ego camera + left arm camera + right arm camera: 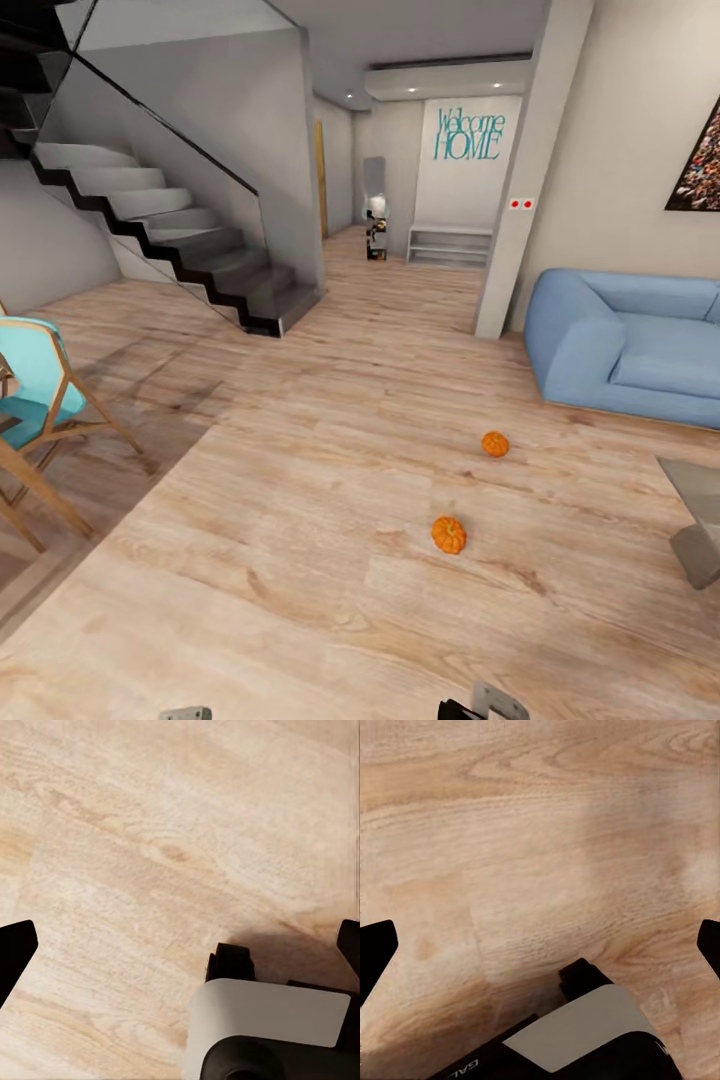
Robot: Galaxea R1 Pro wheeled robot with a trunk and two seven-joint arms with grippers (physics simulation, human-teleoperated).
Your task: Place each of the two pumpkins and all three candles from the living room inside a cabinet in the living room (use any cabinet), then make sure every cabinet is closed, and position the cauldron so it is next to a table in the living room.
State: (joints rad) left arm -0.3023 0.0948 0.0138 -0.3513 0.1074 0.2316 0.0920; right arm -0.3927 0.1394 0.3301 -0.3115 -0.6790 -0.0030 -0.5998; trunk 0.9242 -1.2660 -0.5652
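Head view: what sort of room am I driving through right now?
Likely a home's open living area: a blue sofa, a staircase and a "Welcome HOME" wall sign. Two pumpkins lie on the wood floor.

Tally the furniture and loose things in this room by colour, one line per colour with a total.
Orange: 2, near pumpkin, far pumpkin
Blue: 1, sofa
Turquoise: 1, chair
Grey glass: 1, table
Total: 5

Blue sofa [630,345], staircase [170,225], turquoise chair [35,395].
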